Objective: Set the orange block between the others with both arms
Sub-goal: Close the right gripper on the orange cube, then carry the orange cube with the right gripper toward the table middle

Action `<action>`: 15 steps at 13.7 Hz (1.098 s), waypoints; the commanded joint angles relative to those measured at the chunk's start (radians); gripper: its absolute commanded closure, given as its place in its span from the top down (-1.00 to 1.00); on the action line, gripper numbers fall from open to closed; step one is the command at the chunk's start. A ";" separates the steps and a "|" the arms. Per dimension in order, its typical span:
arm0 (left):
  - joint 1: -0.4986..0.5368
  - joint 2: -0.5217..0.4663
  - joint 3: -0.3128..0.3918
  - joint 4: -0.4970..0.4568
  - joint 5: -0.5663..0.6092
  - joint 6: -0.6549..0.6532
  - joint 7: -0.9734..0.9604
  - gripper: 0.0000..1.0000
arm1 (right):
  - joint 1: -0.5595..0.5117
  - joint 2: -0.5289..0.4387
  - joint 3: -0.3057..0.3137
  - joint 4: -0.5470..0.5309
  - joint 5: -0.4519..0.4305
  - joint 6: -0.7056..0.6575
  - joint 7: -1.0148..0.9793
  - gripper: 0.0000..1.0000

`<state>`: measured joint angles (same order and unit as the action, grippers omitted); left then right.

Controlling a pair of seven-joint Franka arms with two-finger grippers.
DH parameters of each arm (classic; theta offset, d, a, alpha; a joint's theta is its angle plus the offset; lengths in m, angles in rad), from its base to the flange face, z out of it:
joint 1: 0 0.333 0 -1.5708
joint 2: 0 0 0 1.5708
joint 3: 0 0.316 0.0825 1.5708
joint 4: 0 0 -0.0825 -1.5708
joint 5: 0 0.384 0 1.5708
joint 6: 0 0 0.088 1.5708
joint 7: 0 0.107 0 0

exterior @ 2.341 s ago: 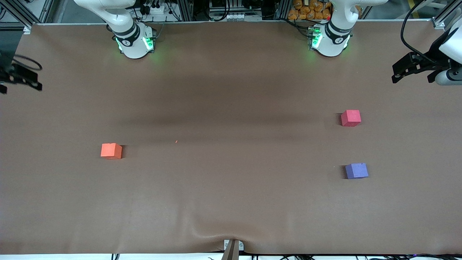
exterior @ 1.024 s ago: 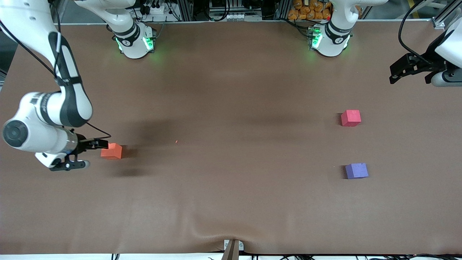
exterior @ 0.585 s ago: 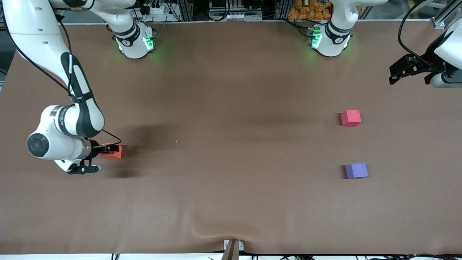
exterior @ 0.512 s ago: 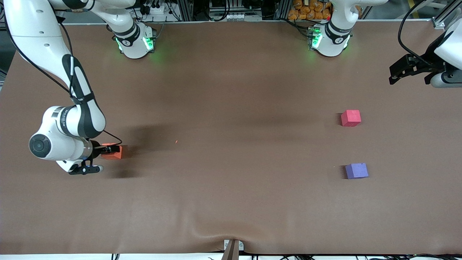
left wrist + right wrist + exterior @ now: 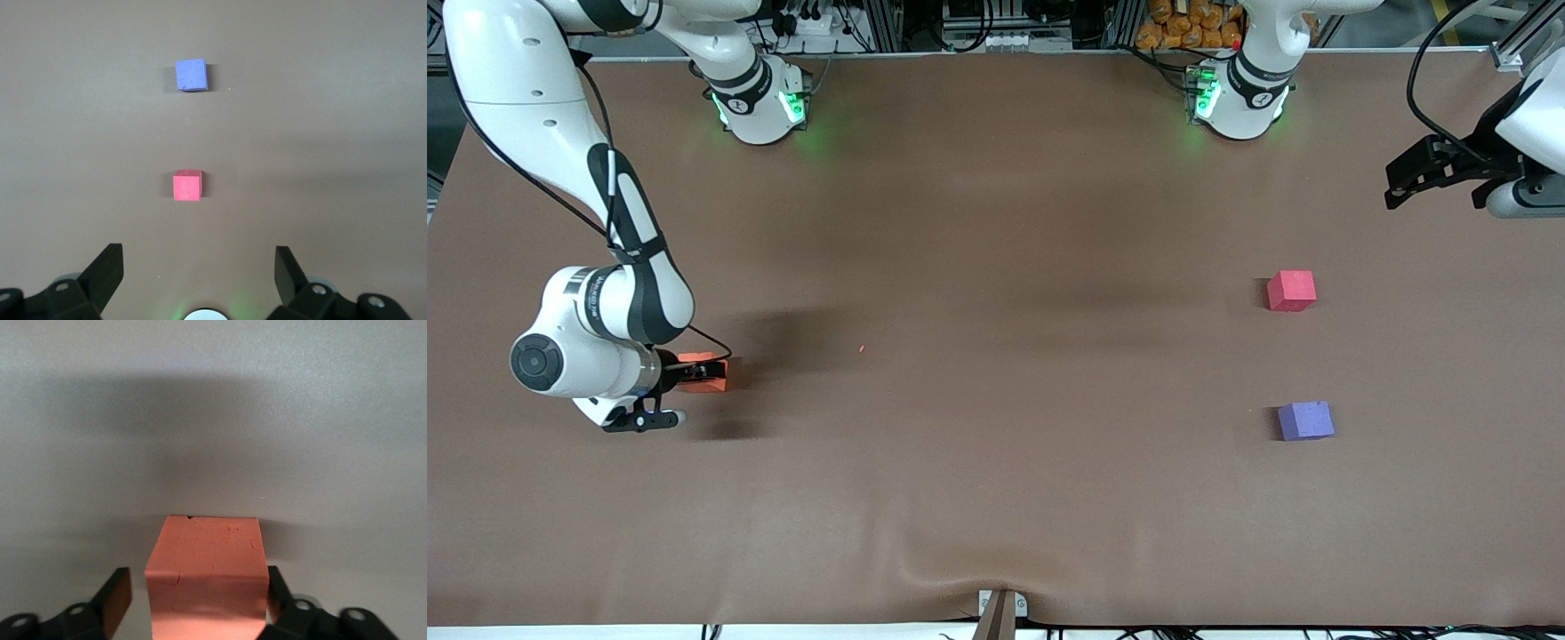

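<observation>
The orange block [image 5: 711, 374] sits on the brown table toward the right arm's end. My right gripper [image 5: 696, 373] is low at the table with the orange block [image 5: 203, 570] between its fingers. One finger [image 5: 115, 600] stands a small gap off the block and the other lies against it, so the gripper is open. The red-pink cube [image 5: 1291, 290] and the purple-blue cube [image 5: 1305, 420] rest toward the left arm's end, the purple-blue one nearer the front camera. My left gripper [image 5: 1396, 188] waits open and empty above that end of the table, with the red-pink cube [image 5: 187, 185] and the purple-blue cube [image 5: 191, 74] in its wrist view.
A tiny orange crumb [image 5: 862, 348] lies on the table cover beside the block. The cover wrinkles [image 5: 951, 573] near a metal bracket [image 5: 1001, 608] at the front edge. The two arm bases [image 5: 760, 107] [image 5: 1240, 102] glow green along the back edge.
My right arm came in from the table's end, lowered around the orange block, and its fingers have narrowed toward the block. The left arm and all three cubes stayed put.
</observation>
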<state>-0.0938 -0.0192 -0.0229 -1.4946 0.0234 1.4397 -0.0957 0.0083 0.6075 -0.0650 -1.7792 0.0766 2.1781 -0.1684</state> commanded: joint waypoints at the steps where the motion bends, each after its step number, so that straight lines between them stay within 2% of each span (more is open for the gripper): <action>1: -0.003 0.005 0.001 0.007 -0.020 0.010 0.024 1.00 | 0.006 0.001 -0.002 -0.006 0.014 0.008 -0.005 -0.04; 2: -0.004 0.008 0.001 0.007 -0.020 0.017 0.024 1.00 | 0.006 0.000 -0.002 -0.006 0.014 0.006 -0.008 -0.24; 3: -0.004 0.016 0.001 0.007 -0.020 0.019 0.024 1.00 | 0.006 -0.008 -0.002 -0.005 0.014 0.006 -0.014 -0.35; 5: -0.006 0.021 0.001 0.007 -0.020 0.019 0.024 1.00 | 0.033 -0.041 0.002 0.015 0.015 0.008 -0.010 -0.43; 8: -0.007 0.021 -0.015 0.007 -0.020 0.019 0.024 1.00 | 0.143 -0.113 0.004 0.030 0.034 0.008 0.027 -0.45; 12: -0.004 0.019 -0.019 0.004 -0.016 0.018 0.024 1.00 | 0.373 -0.126 0.004 0.052 0.208 0.012 0.289 -0.45; 13: -0.004 0.018 -0.019 0.004 -0.016 0.018 0.024 1.00 | 0.427 -0.121 0.004 0.063 0.253 0.016 0.341 -0.39; 15: -0.003 0.019 -0.019 0.005 -0.014 0.019 0.024 1.00 | 0.545 -0.089 0.002 0.096 0.375 0.025 0.449 -0.41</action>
<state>-0.1042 0.0023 -0.0383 -1.4946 0.0233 1.4537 -0.0952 0.4664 0.4859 -0.0468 -1.7201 0.3570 2.1990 0.1969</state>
